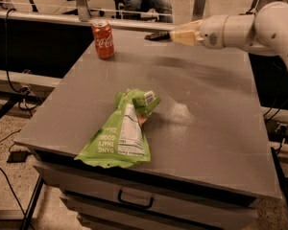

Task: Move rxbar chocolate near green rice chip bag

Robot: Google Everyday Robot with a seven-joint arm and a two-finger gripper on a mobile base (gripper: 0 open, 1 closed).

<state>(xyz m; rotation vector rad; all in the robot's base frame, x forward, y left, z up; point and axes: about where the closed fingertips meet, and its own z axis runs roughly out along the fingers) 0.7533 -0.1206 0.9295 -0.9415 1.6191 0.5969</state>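
The gripper (172, 35) is at the far side of the grey table (216, 128), reaching in from the right on a white arm (249, 30); its pale fingers (185, 37) are closed around one end of the chocolate bar (157, 35); the dark bar sticks out to the left of them, about level, and seems to be off the table surface; a red soda can (102, 39) stands upright at the far left corner, apart from the bar; the green chip bag (121, 133) lies crumpled near the front edge, label side up, well apart from the bar and the gripper; under the table front there is a drawer handle (135, 200).
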